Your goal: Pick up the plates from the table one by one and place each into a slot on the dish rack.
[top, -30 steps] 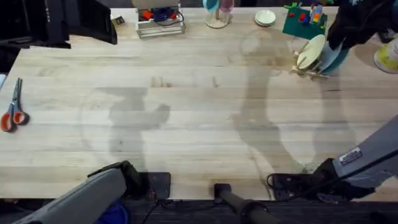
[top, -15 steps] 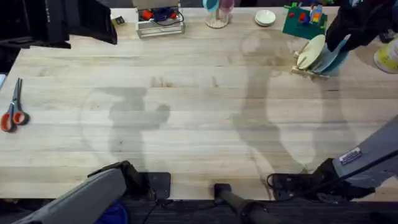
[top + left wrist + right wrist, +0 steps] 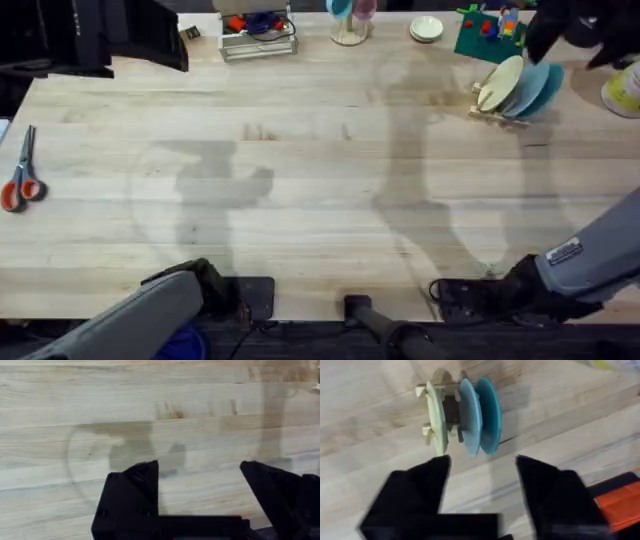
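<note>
Three plates stand on edge in the dish rack [image 3: 492, 112] at the far right of the table [image 3: 320, 170]: a cream plate [image 3: 499, 82], a light blue plate [image 3: 521, 90] and a teal plate [image 3: 545, 90]. The right wrist view shows the same cream plate [image 3: 436, 420], light blue plate [image 3: 471, 417] and teal plate [image 3: 490, 416], each in its own slot between the rack's pegs [image 3: 451, 410]. My right gripper [image 3: 565, 25] hovers beyond the rack, open [image 3: 482, 485] and holding nothing. My left gripper [image 3: 200, 490] is open over bare wood near the back left.
Red-handled scissors [image 3: 20, 180] lie at the left edge. Along the back stand a wire basket [image 3: 258, 35], a cup [image 3: 348, 25], a small white dish [image 3: 426, 28] and a green board with toys [image 3: 488, 35]. A pale container [image 3: 625, 90] sits right of the rack.
My right gripper has let go of the teal plate and pulled back from the rack. The teal plate now stands free in its slot. The left arm has not moved.
</note>
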You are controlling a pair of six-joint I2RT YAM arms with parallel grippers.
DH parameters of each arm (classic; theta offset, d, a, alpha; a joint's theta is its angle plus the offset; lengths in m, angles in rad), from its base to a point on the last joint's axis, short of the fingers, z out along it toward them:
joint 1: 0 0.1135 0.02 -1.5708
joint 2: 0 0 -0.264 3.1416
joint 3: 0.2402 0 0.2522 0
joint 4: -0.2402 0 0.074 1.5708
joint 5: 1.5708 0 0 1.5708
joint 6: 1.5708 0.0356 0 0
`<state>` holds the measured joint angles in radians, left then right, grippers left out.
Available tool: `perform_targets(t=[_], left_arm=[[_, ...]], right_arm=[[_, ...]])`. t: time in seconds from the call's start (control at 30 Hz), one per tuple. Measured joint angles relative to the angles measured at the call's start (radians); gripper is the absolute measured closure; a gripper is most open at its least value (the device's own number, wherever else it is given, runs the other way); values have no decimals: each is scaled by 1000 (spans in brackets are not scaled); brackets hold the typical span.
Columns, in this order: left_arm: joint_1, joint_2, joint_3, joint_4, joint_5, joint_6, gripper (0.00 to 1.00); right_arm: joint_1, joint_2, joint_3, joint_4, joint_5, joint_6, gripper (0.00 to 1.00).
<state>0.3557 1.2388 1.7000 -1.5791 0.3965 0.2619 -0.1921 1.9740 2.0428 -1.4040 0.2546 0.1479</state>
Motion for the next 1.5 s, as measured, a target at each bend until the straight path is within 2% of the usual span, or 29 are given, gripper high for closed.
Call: perform_targets(t=[0.07,0.1,0.27,0.4,1.0,1.17,1.5], left_arm=[[0,0,0,0,0,0,6],[0,0,0,-1,0,0,6],[0,0,0,-3,0,0,6],[0,0,0,-3,0,0,7],[0,0,0,-24,0,0,7],[0,0,0,-30,0,0,6],[0,0,0,-30,0,0,6]], right_arm=[[4,-12,56,-36,0,-11,41],[6,-18,83,-55,0,-17,20],[34,-64,218,-142,0,-44,9],[57,-124,271,-200,0,-52,9],[144,-425,279,-213,-5,-52,7],[150,-534,240,-213,-52,-67,6],[150,-713,-37,-213,-88,-132,9]])
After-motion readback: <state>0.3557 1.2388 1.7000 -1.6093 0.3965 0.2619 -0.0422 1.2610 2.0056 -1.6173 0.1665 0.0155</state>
